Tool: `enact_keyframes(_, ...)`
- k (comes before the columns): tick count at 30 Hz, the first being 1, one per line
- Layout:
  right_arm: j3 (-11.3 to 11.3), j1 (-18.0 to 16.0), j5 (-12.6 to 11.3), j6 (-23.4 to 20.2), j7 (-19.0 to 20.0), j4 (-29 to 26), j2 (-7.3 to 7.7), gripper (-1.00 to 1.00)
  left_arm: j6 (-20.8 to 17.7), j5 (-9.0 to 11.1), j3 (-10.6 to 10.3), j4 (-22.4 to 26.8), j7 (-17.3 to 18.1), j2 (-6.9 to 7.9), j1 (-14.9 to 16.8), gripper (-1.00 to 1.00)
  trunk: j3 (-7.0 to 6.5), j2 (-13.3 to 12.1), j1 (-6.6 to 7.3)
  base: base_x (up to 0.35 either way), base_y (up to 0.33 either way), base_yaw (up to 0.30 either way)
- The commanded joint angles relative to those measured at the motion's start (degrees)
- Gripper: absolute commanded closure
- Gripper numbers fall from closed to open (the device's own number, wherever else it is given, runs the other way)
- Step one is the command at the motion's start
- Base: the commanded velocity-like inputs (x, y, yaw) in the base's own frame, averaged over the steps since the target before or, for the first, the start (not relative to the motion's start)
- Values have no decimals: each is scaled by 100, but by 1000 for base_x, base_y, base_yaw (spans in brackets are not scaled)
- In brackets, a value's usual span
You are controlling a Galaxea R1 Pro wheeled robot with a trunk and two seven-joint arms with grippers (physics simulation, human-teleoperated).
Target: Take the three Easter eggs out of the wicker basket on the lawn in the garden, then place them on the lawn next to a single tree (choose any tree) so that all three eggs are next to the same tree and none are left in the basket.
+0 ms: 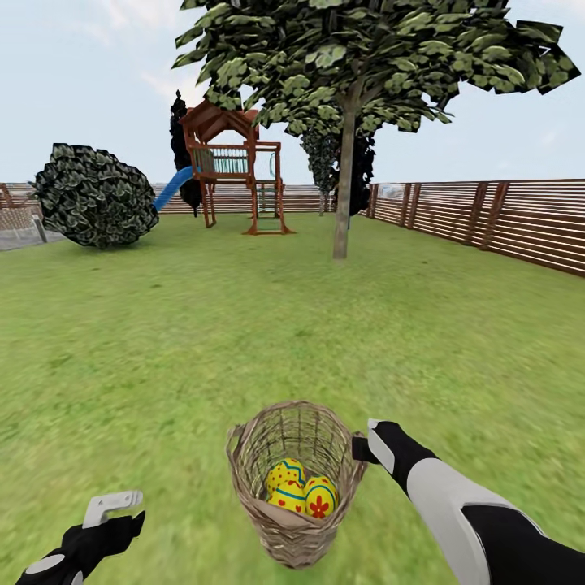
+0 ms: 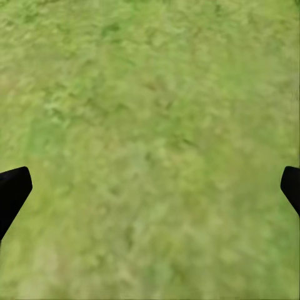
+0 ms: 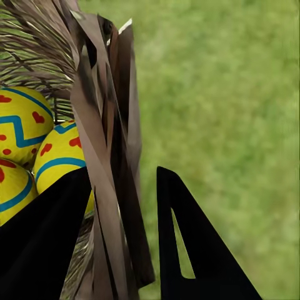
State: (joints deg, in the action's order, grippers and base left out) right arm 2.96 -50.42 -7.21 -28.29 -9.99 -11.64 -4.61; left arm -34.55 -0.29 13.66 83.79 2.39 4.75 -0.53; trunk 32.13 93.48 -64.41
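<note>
Grass spreads wide across the garden: the lawn [image 1: 162, 341] runs flat and mottled green back to a brown slatted fence [image 1: 496, 219] along the right side and far end. Well ahead stands the tree [image 1: 345, 179], its bare grey-beige trunk slightly leaning under a blocky green canopy. Left of it, farther back, is a wooden playset [image 1: 236, 166] with a blue slide [image 1: 172, 189], and a round dark-leaved bush [image 1: 96, 195] sits at the far left.

Close in front of the robot, the wicker basket [image 1: 296, 479] hangs above the grass, open top tilted a little toward the camera. Inside lie the three Easter eggs [image 1: 299, 486], yellow with blue zigzag bands and red marks, packed touching one another.

At the basket's right rim is the right gripper [image 3: 122, 244]; in the right wrist view its fingers straddle the woven wall [image 3: 106, 156], one dark finger inside near the eggs [image 3: 37, 150], the other outside, closed on the rim.

Low at the left, well apart from the basket, the left gripper [image 1: 114, 505] hangs over bare grass, its fingers [image 2: 12, 190] spread wide and holding nothing.
</note>
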Motion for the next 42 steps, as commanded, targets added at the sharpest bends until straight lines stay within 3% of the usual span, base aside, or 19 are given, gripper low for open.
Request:
enact_keyframes(1, 57, -3, -96, -10, -38, -14, -5, 100, -26, -4, 5, 7, 25, 0, 0, -100, 5, 3, -3, 307, 110, 0)
enact_keyframes(42, 52, -3, -96, -10, -30, -14, -7, 100, -22, 1, 5, 7, 16, 7, 0, -100, 5, 3, -3, 307, 109, 0)
